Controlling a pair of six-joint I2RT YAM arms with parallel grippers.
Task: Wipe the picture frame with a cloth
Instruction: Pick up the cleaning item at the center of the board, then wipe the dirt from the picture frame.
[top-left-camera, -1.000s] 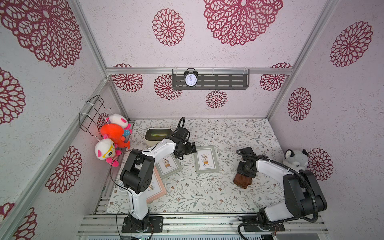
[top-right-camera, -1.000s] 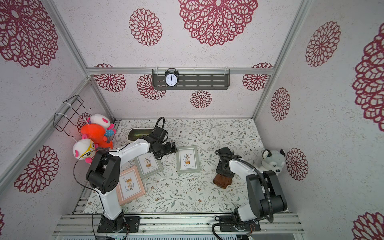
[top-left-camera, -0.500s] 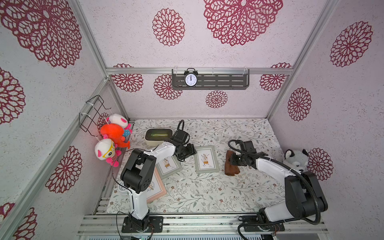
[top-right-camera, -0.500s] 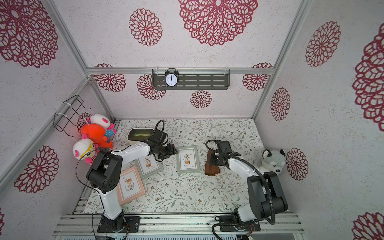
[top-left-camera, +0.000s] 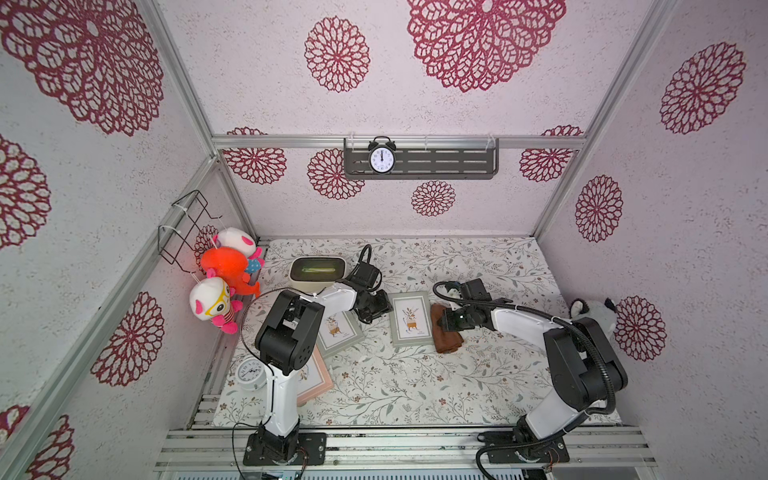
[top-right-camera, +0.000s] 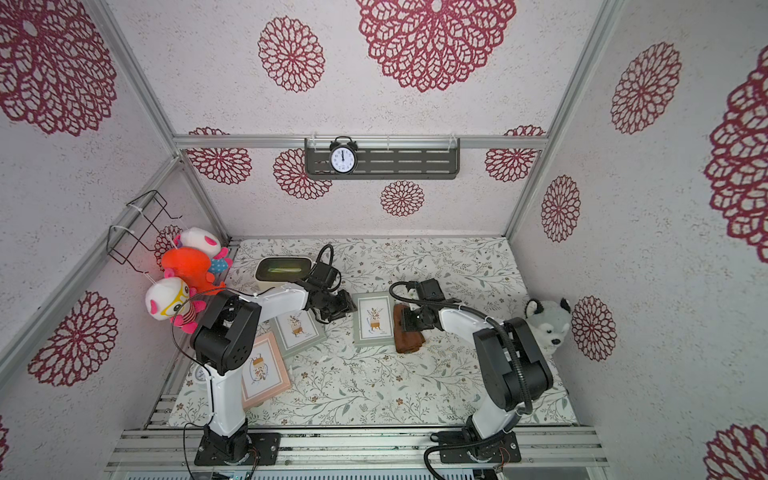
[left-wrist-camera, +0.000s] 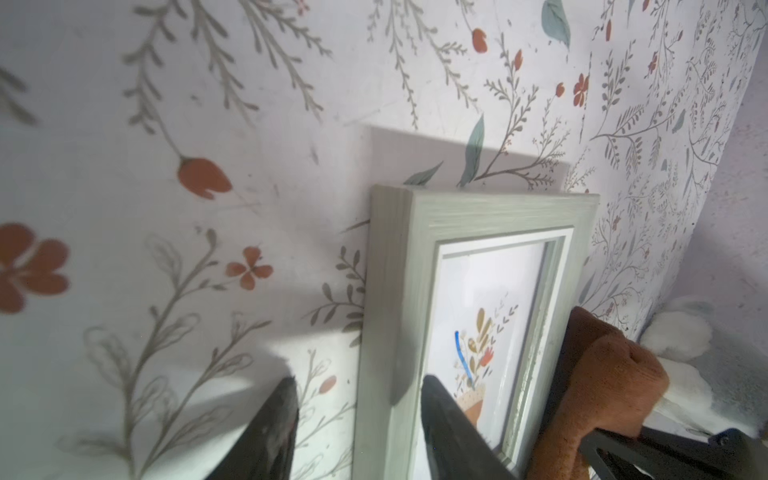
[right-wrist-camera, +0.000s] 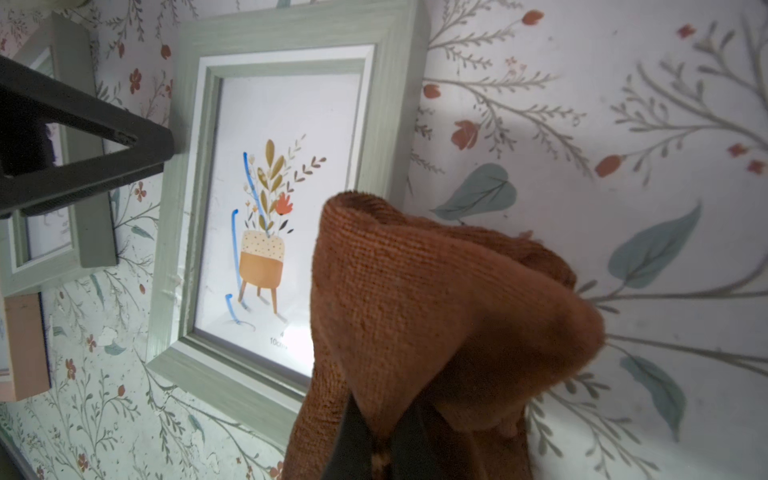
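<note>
The floral table mat (top-left-camera: 415, 386) is carrying the frames and the cloth. My left arm (top-left-camera: 336, 297) and my right arm (top-left-camera: 523, 319) are reaching in from opposite sides toward the same spot.

The picture frame (top-left-camera: 409, 318) in question is the grey-green one lying flat and face up near the middle of the mat. (A second grey-green frame (top-left-camera: 338, 332) and a pink frame (top-left-camera: 318, 380) are lying nearer my left arm.)

The cloth (top-left-camera: 446, 338) is sitting bunched on the mat along the frame's edge on my right-arm side, touching it. In the right wrist view it is draping over one corner of the frame and hiding part of the glass.

My right gripper (right-wrist-camera: 374, 444) is pinching a fold of the cloth, jaws closed tight on the fabric.

My left gripper (left-wrist-camera: 357, 382) is straddling the frame's opposite side rail with its jaws parted. One finger (left-wrist-camera: 270, 428) is hanging over the mat outside the rail, with a strip of mat showing between them. The other finger (left-wrist-camera: 453, 432) is sitting over the glass. Whether either one is pressing the rail, I cannot tell.
</note>
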